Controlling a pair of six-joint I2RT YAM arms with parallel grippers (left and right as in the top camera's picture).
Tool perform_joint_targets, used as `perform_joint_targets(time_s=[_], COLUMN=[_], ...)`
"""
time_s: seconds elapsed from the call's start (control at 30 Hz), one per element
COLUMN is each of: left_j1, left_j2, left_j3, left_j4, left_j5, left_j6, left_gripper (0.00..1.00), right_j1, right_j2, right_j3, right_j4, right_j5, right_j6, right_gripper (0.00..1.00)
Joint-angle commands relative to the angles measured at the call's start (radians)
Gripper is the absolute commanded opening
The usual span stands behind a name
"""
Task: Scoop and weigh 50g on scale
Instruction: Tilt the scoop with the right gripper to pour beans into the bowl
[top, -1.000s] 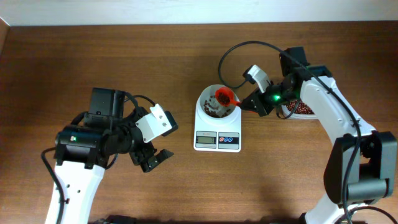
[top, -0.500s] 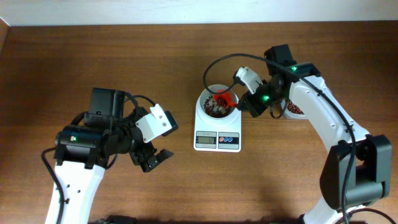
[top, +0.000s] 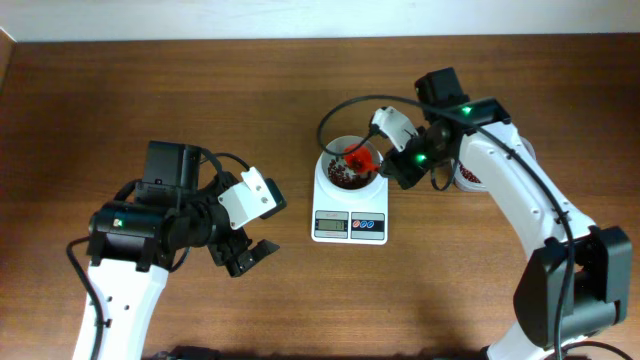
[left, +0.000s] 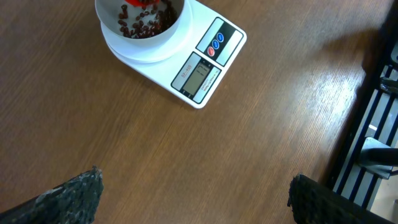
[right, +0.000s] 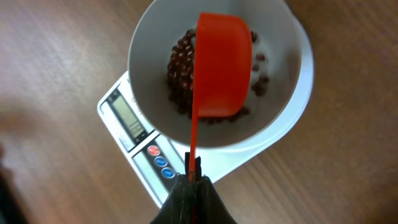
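Two arms flank the scale (top: 349, 205), but only the one on its right is working. The right gripper (top: 392, 166) is clamped tight on the thin handle of an orange-red scoop (top: 361, 158). The left gripper (top: 245, 254) hangs well off to the scale's left, jaws spread wide and nothing between them. The scoop's long axis runs from the right gripper, just off the scale's right edge, leftward over the bowl (right: 283, 43), so the cup sits above the bowl's middle. In the right wrist view the cup shows its rounded back, which suggests it is tipped mouth-down. The beans (right: 179, 62) lie as a dark heap in the bottom of the bowl, beyond the scale's display (left: 198, 71), whose reading is too small to make out. More beans show in a tub (top: 472, 178) right of the scale, mostly hidden by the arm. Any refill would come from that side, so the right arm is nearer and would pull back along the handle's line.
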Motion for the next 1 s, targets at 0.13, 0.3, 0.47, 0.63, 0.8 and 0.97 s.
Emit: perform_joint_targets(time_s=[0.13,0.3,0.47,0.63,0.8,0.97], left_j1=[0.006,0.006,0.006,0.006,0.006,0.006], left_j2=[0.005,0.005,0.005,0.005,0.005,0.005], left_j3=[-0.003,-0.003,-0.003,-0.003,-0.003,-0.003], left_j4=[0.002,0.002,0.002,0.002,0.002,0.002], left_j5=[0.018,0.018,0.018,0.018,0.018,0.018], left_j6=[0.019,0.019,0.019,0.019,0.019,0.019], left_gripper=[0.99,0.99,0.99,0.99,0.99,0.99], right_j1=[0.032,0.035,0.051,0.052,0.069,0.090], right_j2=[-0.034,-0.042,-0.053,-0.064,-0.069,-0.076], right_j3=[0.041,0.045,0.050,0.059,0.061,0.061], right_j4=[0.008,0.001,-0.015,-0.038,-0.043,-0.065], right_j5=[0.093,0.161,0.184,0.103,0.151,0.202], right_j6=[0.076,0.119,0.097,0.031,0.043,0.048], right_gripper=[0.04,0.04,0.04,0.04,0.04,0.04])
